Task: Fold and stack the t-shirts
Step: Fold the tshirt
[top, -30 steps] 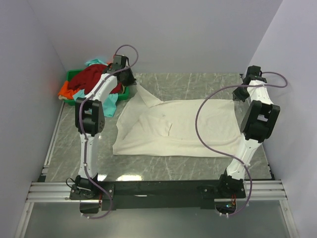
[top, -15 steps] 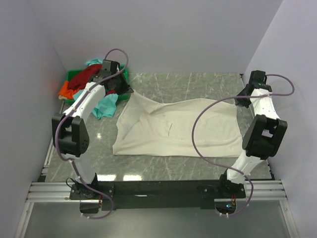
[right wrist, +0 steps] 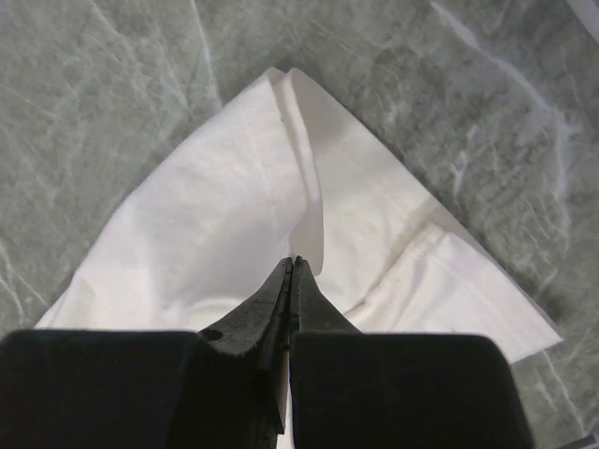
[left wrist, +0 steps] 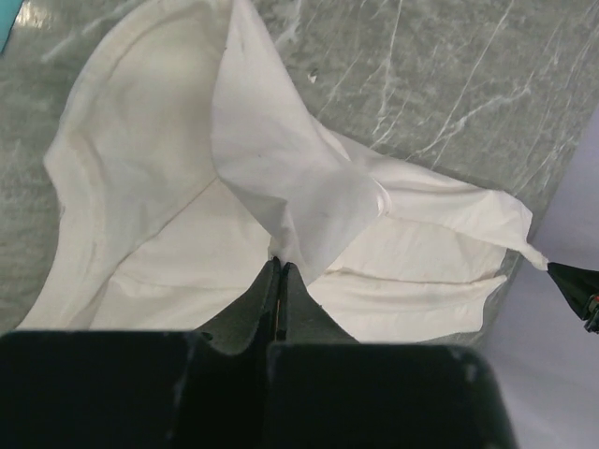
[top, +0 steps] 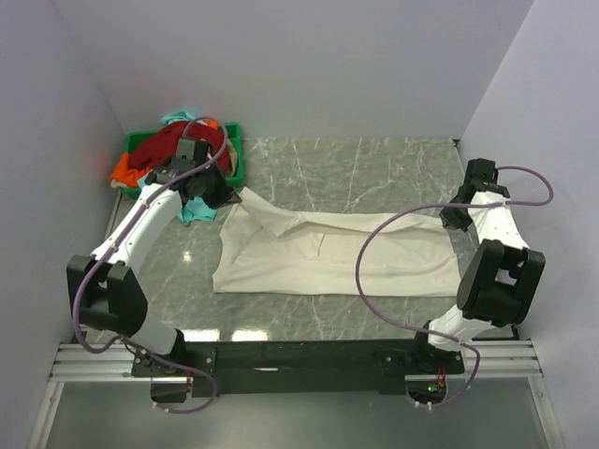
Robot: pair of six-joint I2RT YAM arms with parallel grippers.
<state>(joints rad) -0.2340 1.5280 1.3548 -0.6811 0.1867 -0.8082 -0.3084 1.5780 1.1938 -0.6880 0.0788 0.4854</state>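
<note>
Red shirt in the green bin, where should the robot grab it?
Probably a raised fold on top of the dark red t-shirt, with the pincer coming straight down. It lies crumpled and bunched high, and the green bin walls block the sides.

We are in a robot lab cell: plain lavender walls [top: 299, 75] box in a marble-look table [top: 374, 164], with the left arm [top: 140, 210] and right arm [top: 496, 224] bolted to an aluminium rail [top: 94, 360] at 6 o'clock.

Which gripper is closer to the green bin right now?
Left. The left gripper is just off the near-right corner of the green bin, shut on the cream-white t-shirt. The right gripper holds the shirt's opposite end, across the table from the bin.
</note>
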